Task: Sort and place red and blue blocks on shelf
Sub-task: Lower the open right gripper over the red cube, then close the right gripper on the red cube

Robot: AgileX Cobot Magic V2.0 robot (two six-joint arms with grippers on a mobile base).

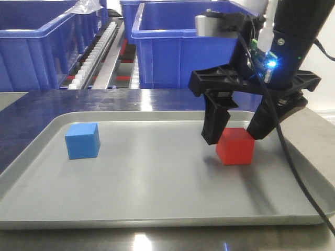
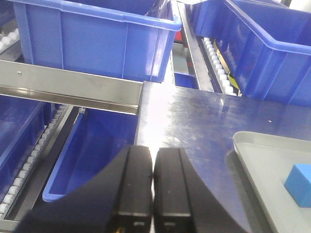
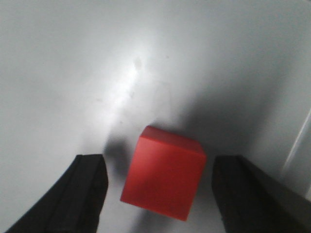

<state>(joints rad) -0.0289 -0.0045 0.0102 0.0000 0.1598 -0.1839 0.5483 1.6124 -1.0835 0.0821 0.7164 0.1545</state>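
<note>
The red block lies on the right part of the grey tray, and the blue block on its left part. My right gripper is open and low over the tray, one finger on each side of the red block, with gaps on both sides in the right wrist view, where that gripper straddles it. My left gripper is shut with nothing in it, above the steel table's left edge. The blue block shows at far right there. The shelf stands behind the table.
Large blue bins sit on the shelf's white roller tracks behind the tray. Another blue bin lies lower, left of the steel table. A black cable hangs from the right arm across the tray's right side.
</note>
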